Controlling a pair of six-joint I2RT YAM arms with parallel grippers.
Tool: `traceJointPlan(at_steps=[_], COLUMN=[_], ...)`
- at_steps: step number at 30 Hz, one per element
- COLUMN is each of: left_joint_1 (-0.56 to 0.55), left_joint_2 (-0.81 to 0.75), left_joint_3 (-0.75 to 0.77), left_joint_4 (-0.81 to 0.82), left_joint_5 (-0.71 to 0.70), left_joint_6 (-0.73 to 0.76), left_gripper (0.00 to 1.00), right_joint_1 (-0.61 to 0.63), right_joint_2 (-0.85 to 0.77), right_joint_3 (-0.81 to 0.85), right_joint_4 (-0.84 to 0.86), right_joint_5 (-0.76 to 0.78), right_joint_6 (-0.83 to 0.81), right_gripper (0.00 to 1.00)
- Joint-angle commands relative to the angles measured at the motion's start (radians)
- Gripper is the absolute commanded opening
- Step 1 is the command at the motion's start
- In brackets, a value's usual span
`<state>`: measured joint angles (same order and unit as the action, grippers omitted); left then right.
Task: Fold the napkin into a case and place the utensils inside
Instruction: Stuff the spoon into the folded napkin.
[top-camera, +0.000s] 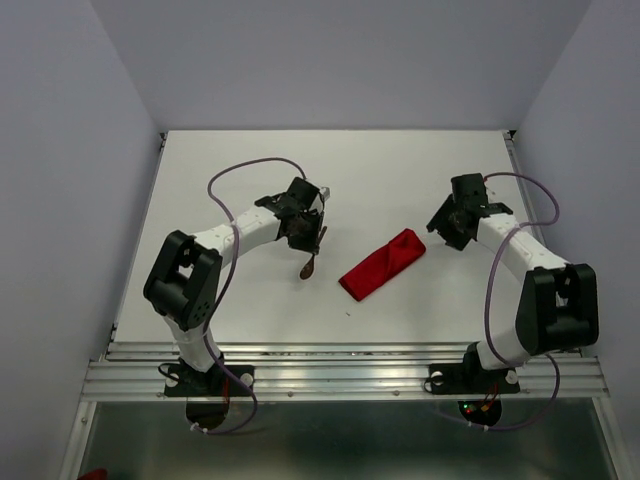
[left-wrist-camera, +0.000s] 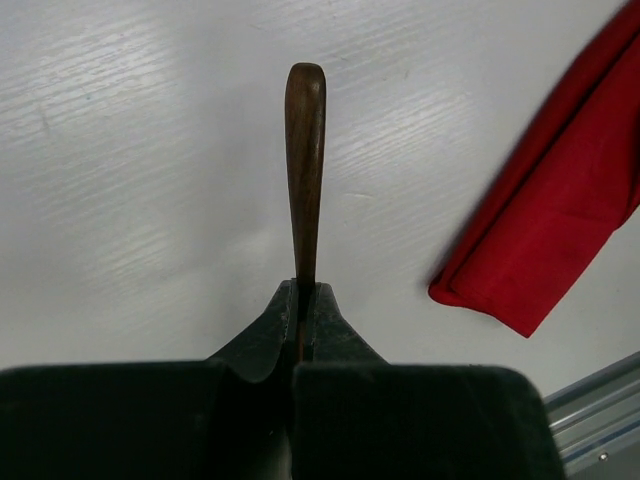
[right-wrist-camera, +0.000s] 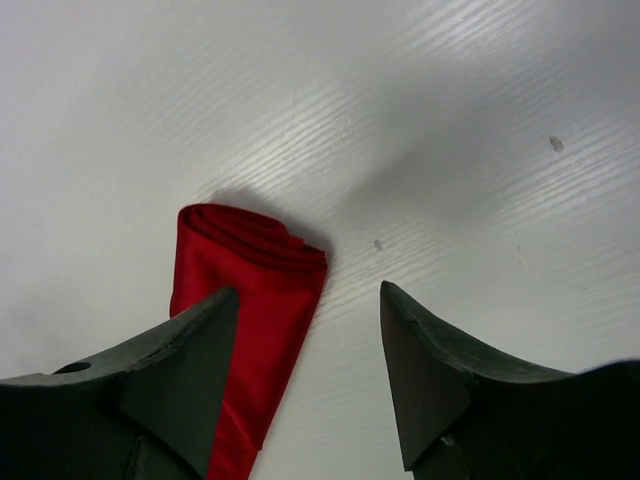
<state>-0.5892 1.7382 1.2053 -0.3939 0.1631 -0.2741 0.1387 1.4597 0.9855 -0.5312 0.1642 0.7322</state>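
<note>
The napkin is folded into a narrow red case (top-camera: 383, 263) that lies diagonally on the white table between the arms. It also shows in the left wrist view (left-wrist-camera: 560, 220) and in the right wrist view (right-wrist-camera: 250, 270). My left gripper (top-camera: 305, 240) (left-wrist-camera: 305, 290) is shut on a slim dark brown wooden utensil (left-wrist-camera: 305, 150), left of the case's near end. The utensil's oval end (top-camera: 308, 265) points toward the near edge. A short dark sliver (top-camera: 321, 236) beside the gripper may be the second utensil; I cannot tell. My right gripper (top-camera: 452, 228) (right-wrist-camera: 305, 290) is open and empty over the case's far end.
The white table (top-camera: 250, 170) is walled by pale panels on three sides. A metal rail (top-camera: 350, 365) runs along the near edge, with both arm bases on it. A corner of it shows in the left wrist view (left-wrist-camera: 600, 420).
</note>
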Motion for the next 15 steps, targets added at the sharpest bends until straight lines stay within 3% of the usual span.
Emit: traceJointPlan(at_steps=[1, 3, 6, 10, 15], left_joint_1=[-0.053, -0.075, -0.126, -0.195, -0.244], left_joint_2=[-0.032, -0.016, 0.012, 0.064, 0.153], left_joint_3=[0.06, 0.085, 0.135, 0.203, 0.27], left_joint_4=[-0.002, -0.006, -0.026, -0.06, -0.144], left_joint_5=[0.062, 0.073, 0.078, 0.056, -0.008], left_joint_6=[0.027, 0.035, 0.039, 0.049, 0.061], left_gripper=[0.0, 0.0, 0.0, 0.0, 0.0], right_joint_1=[-0.051, -0.067, -0.076, -0.076, -0.076], right_joint_2=[0.039, 0.062, 0.108, 0.175, 0.246], right_joint_3=[0.053, 0.056, 0.077, 0.105, 0.124], right_joint_4=[0.037, 0.062, 0.069, 0.088, 0.119], right_joint_5=[-0.032, -0.054, -0.063, -0.075, -0.095], right_joint_6=[-0.03, -0.031, -0.033, -0.034, -0.056], right_gripper=[0.57, 0.4, 0.28, 0.2, 0.19])
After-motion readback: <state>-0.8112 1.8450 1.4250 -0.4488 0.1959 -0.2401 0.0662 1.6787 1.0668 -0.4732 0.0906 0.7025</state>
